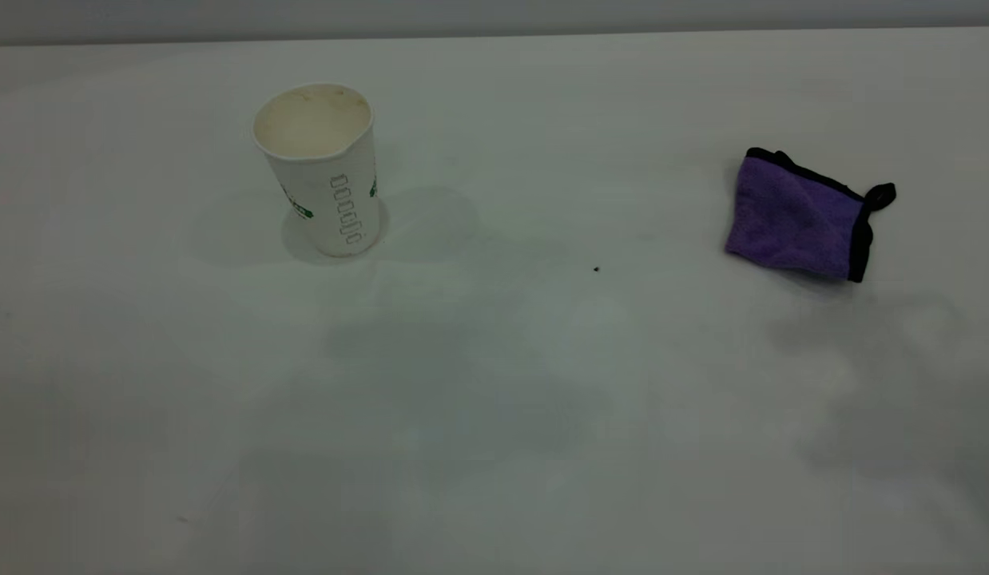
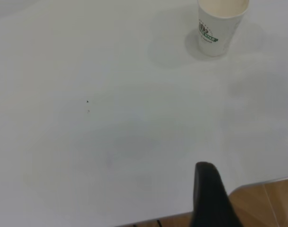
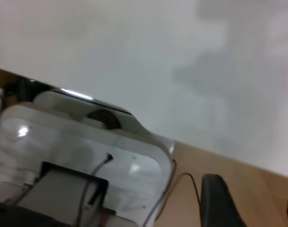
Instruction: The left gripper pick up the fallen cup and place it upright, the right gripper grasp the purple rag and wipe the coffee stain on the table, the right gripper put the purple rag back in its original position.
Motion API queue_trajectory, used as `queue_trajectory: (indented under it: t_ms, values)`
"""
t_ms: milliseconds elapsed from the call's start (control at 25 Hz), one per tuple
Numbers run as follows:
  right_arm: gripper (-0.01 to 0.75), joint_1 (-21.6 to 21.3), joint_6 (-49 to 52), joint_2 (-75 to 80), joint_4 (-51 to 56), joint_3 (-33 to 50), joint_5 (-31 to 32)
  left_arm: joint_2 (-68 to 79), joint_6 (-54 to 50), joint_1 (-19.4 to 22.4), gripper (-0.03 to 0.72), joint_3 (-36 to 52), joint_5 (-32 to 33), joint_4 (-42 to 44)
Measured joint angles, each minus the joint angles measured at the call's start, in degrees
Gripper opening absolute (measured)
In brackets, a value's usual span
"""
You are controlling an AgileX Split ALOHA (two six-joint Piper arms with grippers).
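Observation:
The white paper cup (image 1: 317, 172) stands upright on the table (image 1: 494, 415) at the back left, its cream inside showing; the left wrist view shows it (image 2: 220, 26) far off. The purple rag (image 1: 794, 217) lies folded at the right, with its black loop at the far corner. No coffee stain shows in any view. Neither gripper appears in the exterior view. A black part of my left gripper (image 2: 211, 201) hangs over the table's edge, far from the cup. My right gripper (image 3: 252, 203) is open over the wooden floor beyond the table, holding nothing.
A tiny dark speck (image 1: 596, 269) sits mid-table between cup and rag. A silver-white housing with cables (image 3: 82, 156) stands by the table's edge near the right gripper. Wooden floor (image 2: 271, 203) shows past the table's edge.

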Motion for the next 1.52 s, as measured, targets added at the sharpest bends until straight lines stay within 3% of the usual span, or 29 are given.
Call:
queue_trajectory:
  t_ms: [560,760,880,1520]
  values:
    - [0.399,0.0,6.4,-38.6,-5.2,27.8,0.8,0.0,-0.1,0.0,0.469,0.0,0.0,0.0]
    - [0.399,0.0,7.2,-53.2,-5.5,29.5,0.4,0.0,-0.1,0.0,0.469,0.0,0.0,0.0]
    - [0.399,0.0,7.6,-58.5,-5.5,30.8,-4.8,0.0,-0.1,0.0,0.469,0.0,0.0,0.0]
    - [0.399,-0.7,7.5,-63.1,-5.4,32.3,-5.6,0.0,-0.1,0.0,0.469,0.0,0.0,-0.1]
